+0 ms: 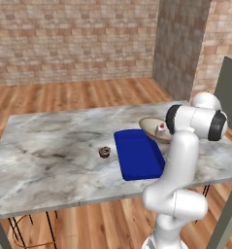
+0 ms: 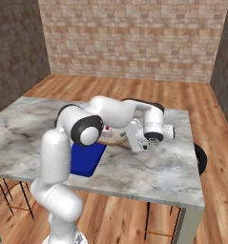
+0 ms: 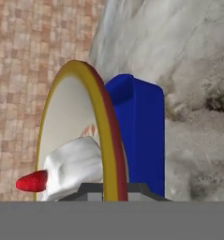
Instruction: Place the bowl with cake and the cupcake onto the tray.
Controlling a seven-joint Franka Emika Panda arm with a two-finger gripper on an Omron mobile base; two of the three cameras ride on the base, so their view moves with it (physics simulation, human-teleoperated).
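One bowl with cake (image 1: 154,127), one cupcake (image 1: 104,152), one tray (image 1: 138,153).

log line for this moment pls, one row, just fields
phase: at bowl | gripper: at rim of bowl with cake | tray: bare, beside bowl | cupcake: on table, left of tray, untouched

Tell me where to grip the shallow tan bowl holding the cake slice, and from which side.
Grip the thin raised rim of the shallow tan bowl on the side away from the flat blue tray, where the gripper already sits; the white cake slice fills the middle.
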